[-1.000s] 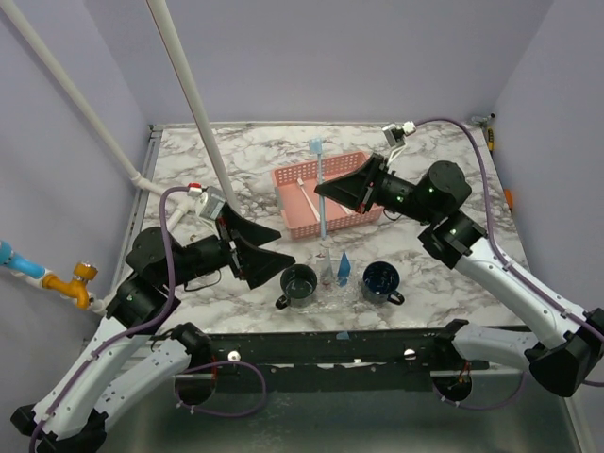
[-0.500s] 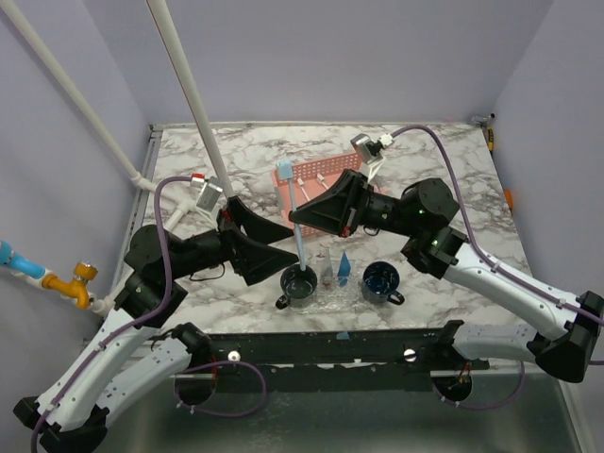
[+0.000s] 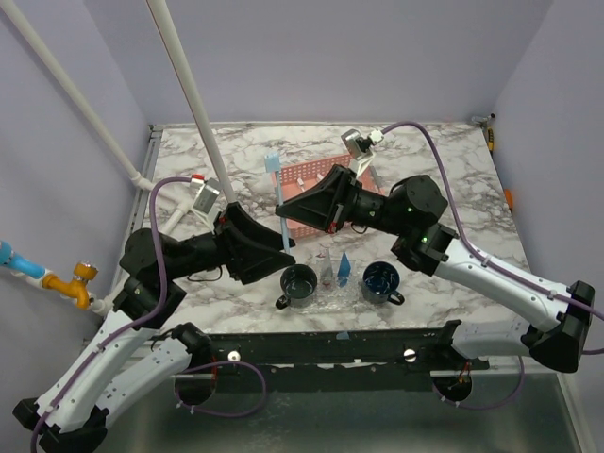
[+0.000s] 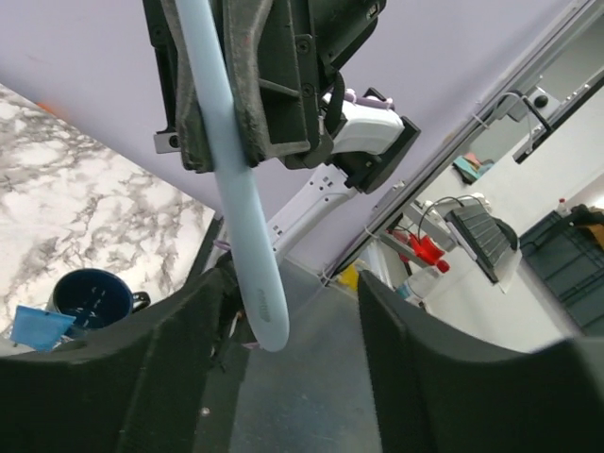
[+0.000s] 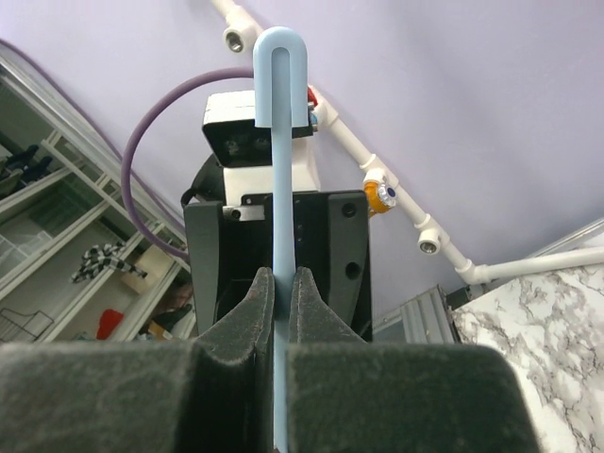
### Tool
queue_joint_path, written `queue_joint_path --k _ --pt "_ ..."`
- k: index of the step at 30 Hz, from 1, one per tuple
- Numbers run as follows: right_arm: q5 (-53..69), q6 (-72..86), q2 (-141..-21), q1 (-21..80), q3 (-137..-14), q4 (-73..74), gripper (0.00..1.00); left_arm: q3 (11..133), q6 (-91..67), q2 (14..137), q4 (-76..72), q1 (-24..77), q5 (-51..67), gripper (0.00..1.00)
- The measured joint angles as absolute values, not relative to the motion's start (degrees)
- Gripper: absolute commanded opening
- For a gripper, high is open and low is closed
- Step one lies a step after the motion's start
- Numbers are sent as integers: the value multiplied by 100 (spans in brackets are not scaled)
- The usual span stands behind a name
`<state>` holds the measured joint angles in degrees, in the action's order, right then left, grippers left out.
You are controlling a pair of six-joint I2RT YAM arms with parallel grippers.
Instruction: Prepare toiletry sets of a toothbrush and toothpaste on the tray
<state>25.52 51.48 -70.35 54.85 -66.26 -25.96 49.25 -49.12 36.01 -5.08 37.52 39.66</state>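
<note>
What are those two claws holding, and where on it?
The right gripper pinches the blue toothbrush mid-handle; the left gripper is open around its lower end, holding nothing.

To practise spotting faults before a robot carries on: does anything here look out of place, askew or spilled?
Nothing looks spilled or damaged. One oddity: the toothbrush stands upright in mid-air, not on the table. It is pinched by the right gripper, and its lower end hangs between the open jaws of the left gripper.

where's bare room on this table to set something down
Bare marble: the back right corner of the table, beyond the pink basket, and the strip right of the right mug. Crowded: front middle, where the tray sits between it and the left mug, with the left gripper, right gripper and toothbrush overhead.
</note>
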Motion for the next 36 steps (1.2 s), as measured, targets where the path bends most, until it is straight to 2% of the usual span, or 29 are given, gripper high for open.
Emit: queue_joint_path --k 8,12,13,17,18,22,25,36 --pt "2287 5074 -7046 5614 -6628 -2602 1 4925 -4930 3568 -499 3750 4051 26" --pt "2215 5041 -7030 5673 -6628 -2613 0 4925 -4928 3575 -449 3745 4051 2" --pt "2206 4998 -7015 5688 -6628 -2613 0 4925 -4954 3579 -429 3741 4051 0" --pt "2169 4860 -6973 5701 -6628 -2571 0 4925 -4982 3592 -414 3734 4049 0" --pt "2163 4834 -6965 5706 -6628 -2552 4 4925 -4980 3592 -410 3734 4049 0" --pt "2126 4746 -6923 5706 -6628 -2401 34 4925 -4939 3590 -329 3732 4049 0" --pt "2053 4619 -6879 5706 -6652 -2167 46 4928 -4831 3601 -228 3730 4073 0" --pt "2211 3607 -6875 5704 -7701 -54 61 5024 -4187 3527 862 3732 4517 0"
